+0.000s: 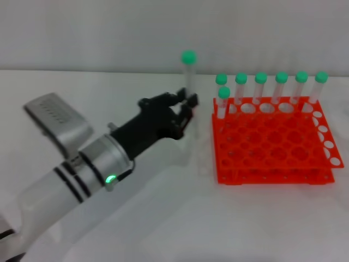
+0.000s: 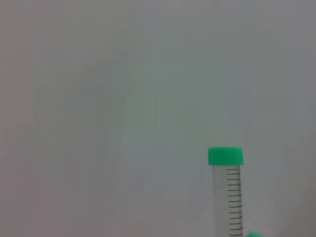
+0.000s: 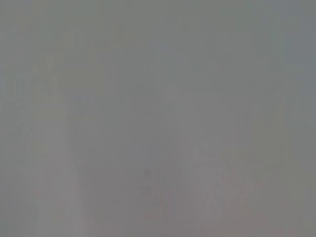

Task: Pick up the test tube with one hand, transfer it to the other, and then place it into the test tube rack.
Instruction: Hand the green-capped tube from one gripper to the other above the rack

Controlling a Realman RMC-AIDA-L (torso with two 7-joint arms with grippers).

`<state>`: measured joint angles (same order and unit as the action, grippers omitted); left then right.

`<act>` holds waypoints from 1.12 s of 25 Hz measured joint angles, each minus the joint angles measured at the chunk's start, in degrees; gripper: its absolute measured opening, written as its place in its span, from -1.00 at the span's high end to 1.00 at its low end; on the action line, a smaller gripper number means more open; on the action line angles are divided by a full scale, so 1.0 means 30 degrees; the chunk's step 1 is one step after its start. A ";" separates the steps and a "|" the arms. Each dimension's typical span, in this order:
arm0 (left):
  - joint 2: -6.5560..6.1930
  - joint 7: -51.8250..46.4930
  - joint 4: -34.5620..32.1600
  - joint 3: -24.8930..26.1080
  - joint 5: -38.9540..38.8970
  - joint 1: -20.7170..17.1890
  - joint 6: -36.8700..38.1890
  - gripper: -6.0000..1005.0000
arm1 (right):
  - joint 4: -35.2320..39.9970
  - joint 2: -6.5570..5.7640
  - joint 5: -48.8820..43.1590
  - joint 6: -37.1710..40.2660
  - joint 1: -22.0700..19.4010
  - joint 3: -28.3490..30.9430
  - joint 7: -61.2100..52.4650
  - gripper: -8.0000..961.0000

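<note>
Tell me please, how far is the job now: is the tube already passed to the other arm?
Not yet. Done: the left gripper has picked up the test tube and holds it upright, just left of the test tube rack. In hand: carrying it for the handover. Left: the right gripper is not in view, so the transfer and the placing beside the seven racked tubes remain.

The test tube rack (image 1: 272, 142) was set on the tabletop (image 1: 163, 229) toward its right edge. Seven capped tubes (image 1: 281, 87) were stood in its rear holes. One test tube (image 1: 189, 82) was held upright just left of the rack.
</note>
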<state>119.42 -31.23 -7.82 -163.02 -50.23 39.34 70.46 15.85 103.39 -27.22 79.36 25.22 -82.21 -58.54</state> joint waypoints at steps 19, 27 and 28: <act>0.0092 0.0949 -0.2853 0.0060 0.1208 0.1797 -0.3923 0.58 | 0.0950 0.0704 -0.5847 0.0849 0.1921 -0.0049 -0.1173 -0.78; 0.0095 0.0961 -0.2945 0.0084 0.2204 0.2168 -0.4338 0.58 | 0.1442 0.1238 -0.6628 0.0581 0.2355 -0.0079 -0.1212 -0.78; 0.0095 0.0963 -0.2946 0.0084 0.2205 0.2215 -0.4344 0.58 | 0.1447 0.1286 -0.6638 0.0471 0.2410 -0.0079 -0.1205 -0.78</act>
<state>119.71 -28.34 -16.66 -162.77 -43.62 45.98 57.43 20.19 107.25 -47.13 80.78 32.45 -82.45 -62.15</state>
